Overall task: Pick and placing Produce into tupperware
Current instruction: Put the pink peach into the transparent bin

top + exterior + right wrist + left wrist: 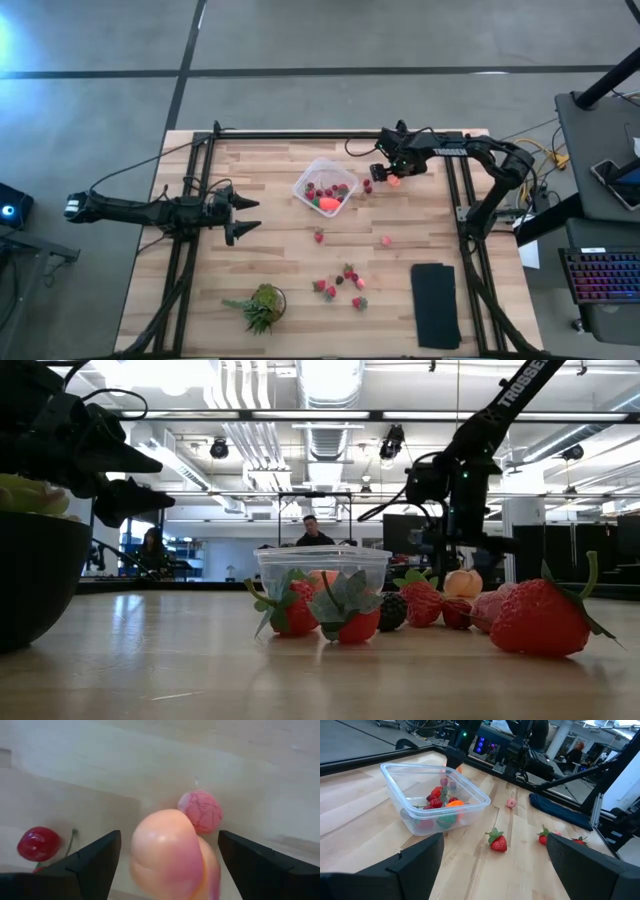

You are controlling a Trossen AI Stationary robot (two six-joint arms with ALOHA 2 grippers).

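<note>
- Between the right gripper's (167, 855) two wide-apart fingers sits the big pink-orange fruit (170, 855). The fingers do not touch it, so it is not grabbed yet. From above, this gripper (388, 172) is at about 3 o'clock from the tub.
- Just beside that fruit lie a small pink ball (200, 811) and a dark red cherry-like piece (38, 843).
- Over on the other side, the left gripper (245, 216) waits with its fingers spread and nothing in them, at about 8 o'clock from the tub.
- Inside the clear tupperware (304, 176) are some strawberries (436, 800) and the orange carrot piece (455, 804). That part looks done.
- Still left on the table: one strawberry (319, 236) and a pink piece (386, 240) below the tub, plus a bunch of berries (342, 282) at about 6 o'clock.
- I think the job is about half done.
</note>
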